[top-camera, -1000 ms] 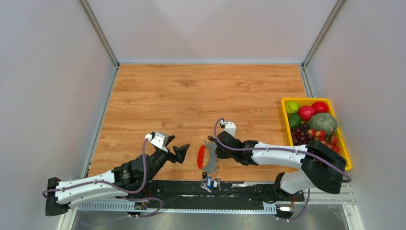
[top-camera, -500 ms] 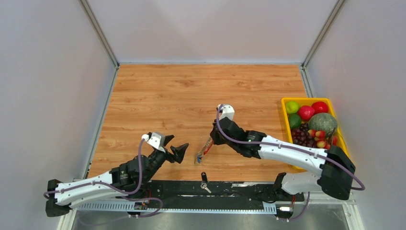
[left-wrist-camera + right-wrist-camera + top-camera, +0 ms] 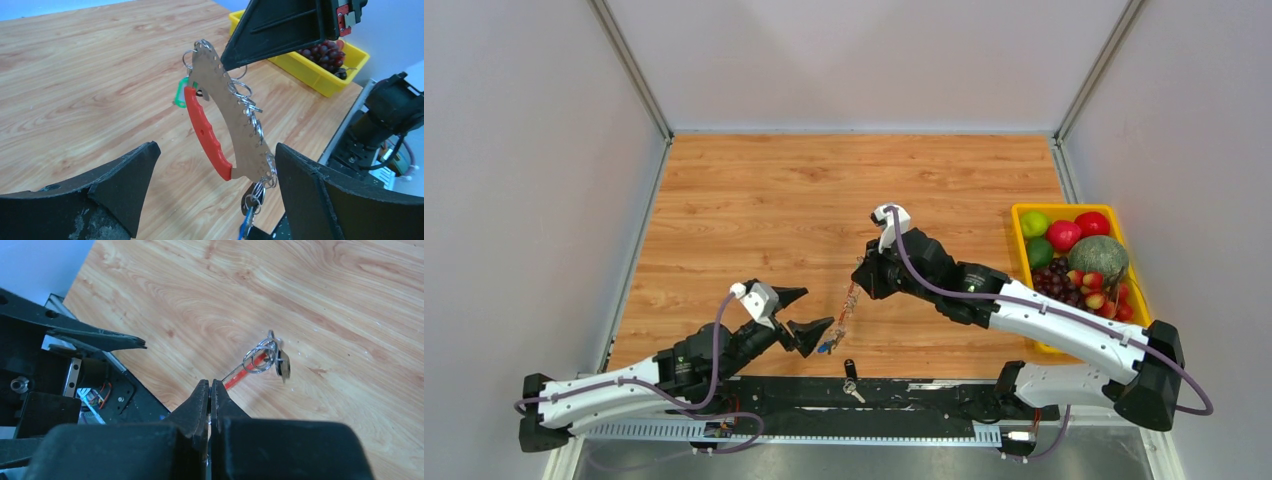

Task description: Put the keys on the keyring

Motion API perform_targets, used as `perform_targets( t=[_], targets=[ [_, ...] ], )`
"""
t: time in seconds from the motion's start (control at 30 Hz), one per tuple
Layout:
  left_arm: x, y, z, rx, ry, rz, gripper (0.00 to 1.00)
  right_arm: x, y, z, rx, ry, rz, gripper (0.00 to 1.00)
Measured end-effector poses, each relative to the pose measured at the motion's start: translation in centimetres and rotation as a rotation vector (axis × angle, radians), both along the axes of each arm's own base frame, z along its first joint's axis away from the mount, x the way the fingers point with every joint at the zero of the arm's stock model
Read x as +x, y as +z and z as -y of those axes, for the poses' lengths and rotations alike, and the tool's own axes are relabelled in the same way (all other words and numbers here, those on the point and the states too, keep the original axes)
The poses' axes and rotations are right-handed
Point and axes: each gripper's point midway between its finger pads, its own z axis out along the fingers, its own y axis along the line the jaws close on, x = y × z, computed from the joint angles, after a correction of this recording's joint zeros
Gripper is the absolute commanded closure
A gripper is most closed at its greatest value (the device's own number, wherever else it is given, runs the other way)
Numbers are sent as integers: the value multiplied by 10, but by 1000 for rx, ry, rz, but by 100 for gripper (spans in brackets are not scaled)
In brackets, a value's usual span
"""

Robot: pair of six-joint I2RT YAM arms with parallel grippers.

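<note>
The keyring (image 3: 220, 115), a red grip on a thin metal plate edged with small rings and a green tag, hangs tilted above the table. My right gripper (image 3: 862, 281) is shut on its upper end. Seen edge-on in the right wrist view, the keyring (image 3: 252, 365) runs out past the shut right gripper (image 3: 209, 386). Two keys (image 3: 251, 200), one black-headed and one blue, dangle from its lowest rings. My left gripper (image 3: 215, 150) is open, its fingertips still just short of the keyring. Another black-headed key (image 3: 852, 380) lies on the base rail.
A yellow bin (image 3: 1022, 213) of fruit stands at the right edge of the wooden table, also visible behind the keyring (image 3: 350, 80). The black base rail (image 3: 924, 395) runs along the near edge beneath the keyring's lower end.
My right gripper has carried the keyring up and away from the near edge. The left gripper has swung right, so its fingers are now nearer the keyring but not yet around it, and has opened slightly wider.
</note>
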Motion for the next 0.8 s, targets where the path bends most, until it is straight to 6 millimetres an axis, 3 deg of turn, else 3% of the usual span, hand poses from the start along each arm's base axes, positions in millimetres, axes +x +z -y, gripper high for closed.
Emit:
perform_targets(
  t=[0.3, 0.43, 0.8],
  targets=[
    [-6, 52, 21, -13, -74, 20, 0, -13, 14, -3, 2, 68, 27, 100],
    [-5, 63, 32, 1, -85, 23, 0, -15, 13, -4, -11, 76, 31, 100],
    [0, 31, 60, 156, -116, -12, 0, -8, 26, -7, -1, 44, 59, 100]
  ],
)
